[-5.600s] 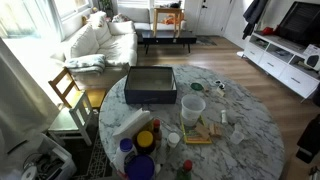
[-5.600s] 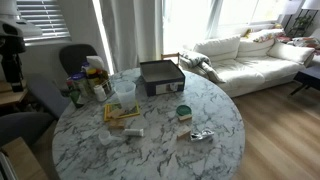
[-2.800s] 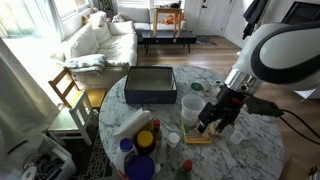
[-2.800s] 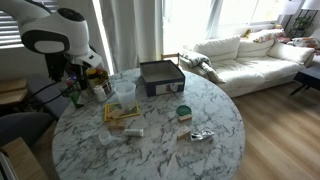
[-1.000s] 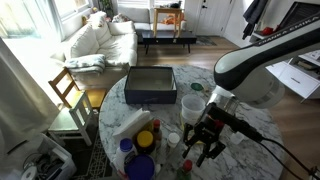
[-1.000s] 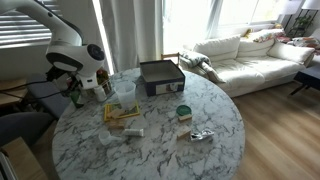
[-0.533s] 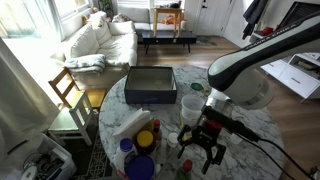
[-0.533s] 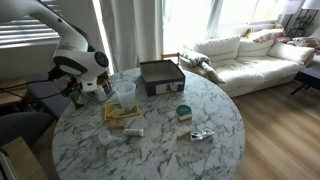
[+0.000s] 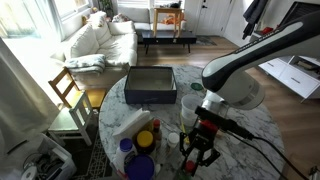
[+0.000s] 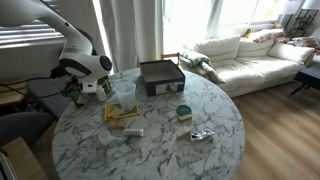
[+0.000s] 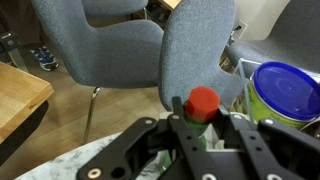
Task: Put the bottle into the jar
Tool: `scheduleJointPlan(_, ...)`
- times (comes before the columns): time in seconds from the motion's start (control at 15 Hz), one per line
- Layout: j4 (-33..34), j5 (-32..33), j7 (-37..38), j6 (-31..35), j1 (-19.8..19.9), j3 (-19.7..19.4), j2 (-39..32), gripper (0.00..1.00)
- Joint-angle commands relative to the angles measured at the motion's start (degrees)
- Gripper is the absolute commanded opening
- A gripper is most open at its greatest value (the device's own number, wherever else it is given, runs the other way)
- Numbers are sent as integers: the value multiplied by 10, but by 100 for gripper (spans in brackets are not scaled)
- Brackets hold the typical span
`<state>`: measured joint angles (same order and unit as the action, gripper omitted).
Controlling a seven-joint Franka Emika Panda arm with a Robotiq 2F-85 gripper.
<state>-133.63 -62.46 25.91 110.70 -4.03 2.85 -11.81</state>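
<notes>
In the wrist view a green bottle with a red cap (image 11: 203, 101) stands upright between my gripper's (image 11: 201, 109) two black fingers, which are closing on its neck from both sides. In both exterior views the gripper (image 9: 196, 153) (image 10: 78, 92) hangs low over the cluttered edge of the marble table, and the arm partly hides the bottle there. The jar (image 9: 192, 105) (image 10: 124, 95), a milky-white wide-mouthed cup, stands empty near the middle of the table, a short way from the gripper.
A dark rectangular box (image 9: 150, 85) (image 10: 160, 76) lies behind the jar. Purple-lidded containers (image 9: 140, 165) and a blue-lidded tub (image 11: 285, 90) crowd the bottle's side. A wooden board (image 10: 120, 115) and a green lid (image 10: 184, 112) lie on the table. Grey chairs (image 11: 195, 40) stand just past the edge.
The arm has come down toward the table's cluttered edge. The jaws spread wide half a second ago and have now drawn in round the bottle's neck.
</notes>
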Motion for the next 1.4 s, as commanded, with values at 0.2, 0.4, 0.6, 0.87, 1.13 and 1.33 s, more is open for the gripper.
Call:
scheduleJointPlan(0.2,13,22,49,-5,0,-15,1,8)
scheduleJointPlan(0.4,12,73,48,-11,2,-25,25,8)
scheduleJointPlan(0.6,23,142,12,-69,18,-37,48,8)
scheduleJointPlan(0.87,57,228,-26,-179,36,-48,64,8)
scheduleJointPlan(1.13,57,217,-18,-165,37,-45,61,32)
scheduleJointPlan(1.33,60,224,-18,-171,35,-44,61,8)
